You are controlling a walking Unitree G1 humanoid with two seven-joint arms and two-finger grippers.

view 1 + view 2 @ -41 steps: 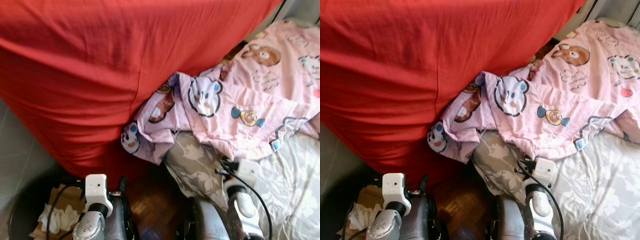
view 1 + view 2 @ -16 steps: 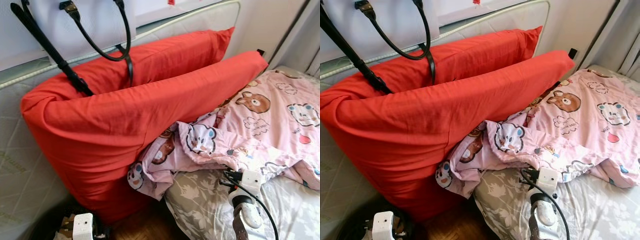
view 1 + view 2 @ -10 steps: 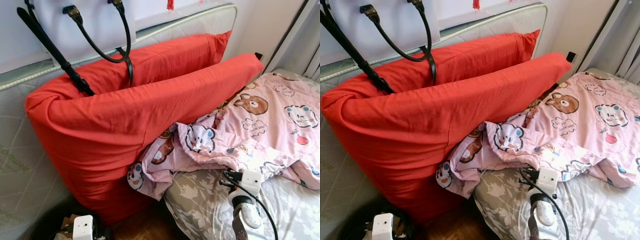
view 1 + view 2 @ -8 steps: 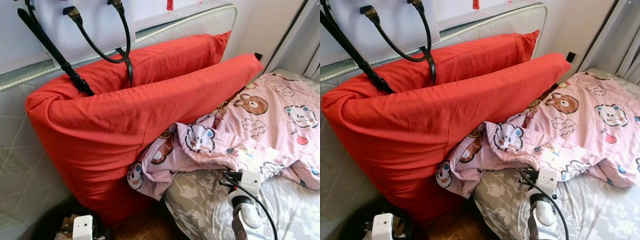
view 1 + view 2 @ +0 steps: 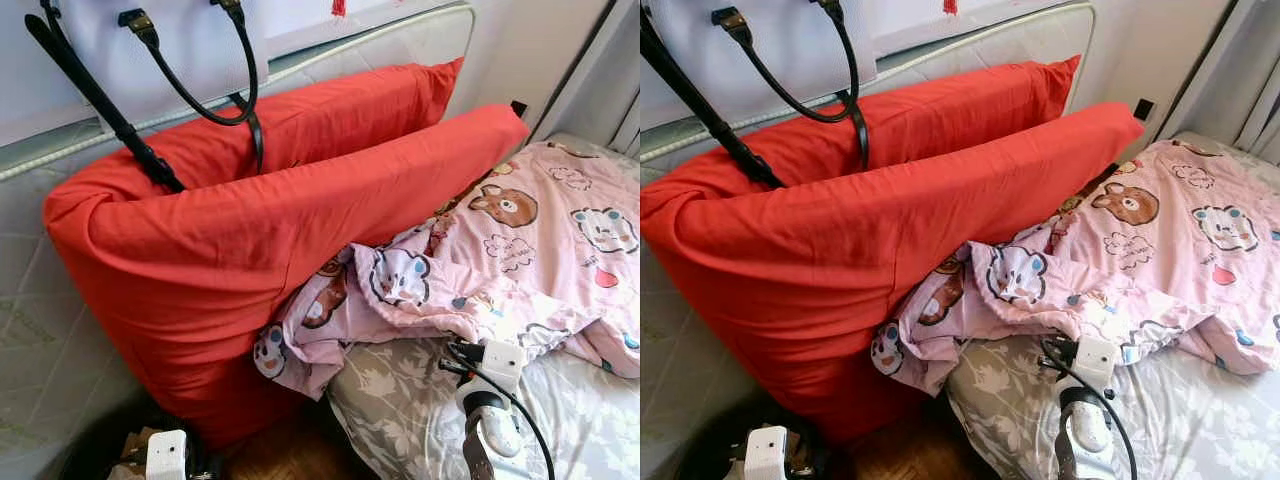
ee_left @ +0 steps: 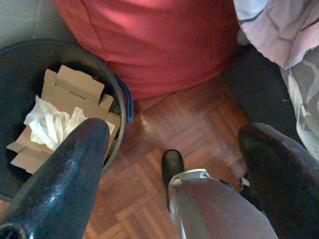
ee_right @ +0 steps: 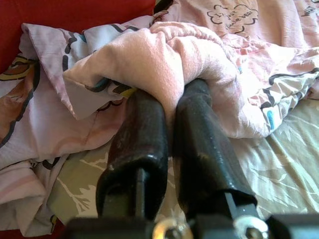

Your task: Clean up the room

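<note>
Pink quilt (image 5: 520, 250), soft cotton with cartoon bears, lies crumpled on the bed; its long axis runs from the folded red mattress (image 5: 280, 210) out across the grey leaf-print sheet (image 5: 570, 420). Print lettering is too small for me to read. My right gripper (image 7: 172, 94) is clamped on a fold of the quilt's edge. Left gripper (image 6: 169, 144) hangs spread and empty over parquet (image 6: 194, 114), beside a black bin (image 6: 117, 94) holding cardboard and tissue.

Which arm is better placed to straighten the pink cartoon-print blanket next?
The right: its hand is shut on a fold of the pink cartoon-print blanket at the bed edge. The left hand hangs open over the wooden floor by the black bin.
</note>
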